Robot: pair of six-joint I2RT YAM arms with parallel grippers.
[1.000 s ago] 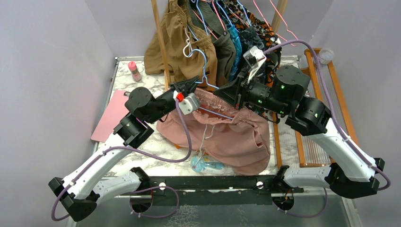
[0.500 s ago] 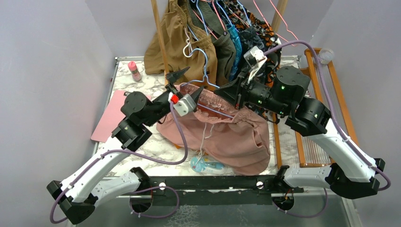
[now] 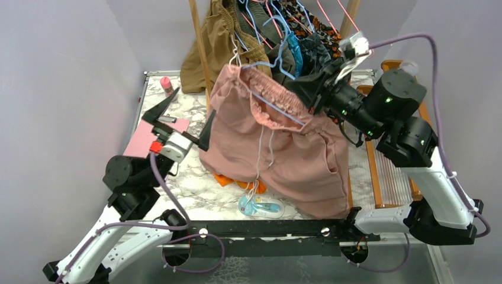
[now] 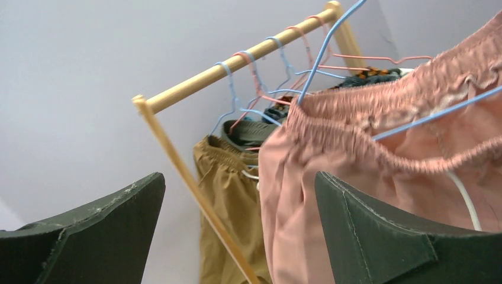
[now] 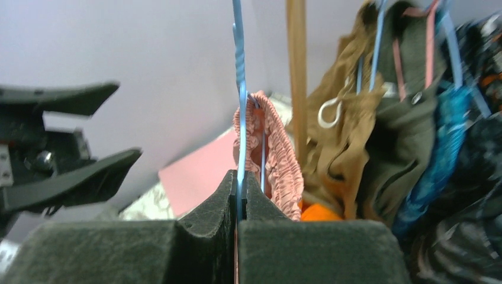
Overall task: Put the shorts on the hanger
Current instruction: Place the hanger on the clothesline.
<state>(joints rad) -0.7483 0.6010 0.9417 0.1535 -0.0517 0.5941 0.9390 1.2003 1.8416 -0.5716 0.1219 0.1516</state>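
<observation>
Plain pale lilac-grey walls [image 3: 59,89] closed in three sides, evenly lit, no hard shadows. White marble-pattern tabletop [image 3: 189,184]. Light wooden clothes rack [image 3: 200,47] stood at the back, its rail [image 4: 237,65] carrying hung garments [image 3: 222,29]: brown, olive, dark patterned. Flat pink board [image 3: 137,142] lay at the tabletop's left edge, a slatted wooden frame [image 3: 388,177] along the right. Black bar [image 3: 266,228] ran across the near edge.

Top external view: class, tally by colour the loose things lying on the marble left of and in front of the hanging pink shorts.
Pink: 2, bottle and flat board
Orange: 1, cloth
Light blue: 1, packet
Total: 4
</observation>
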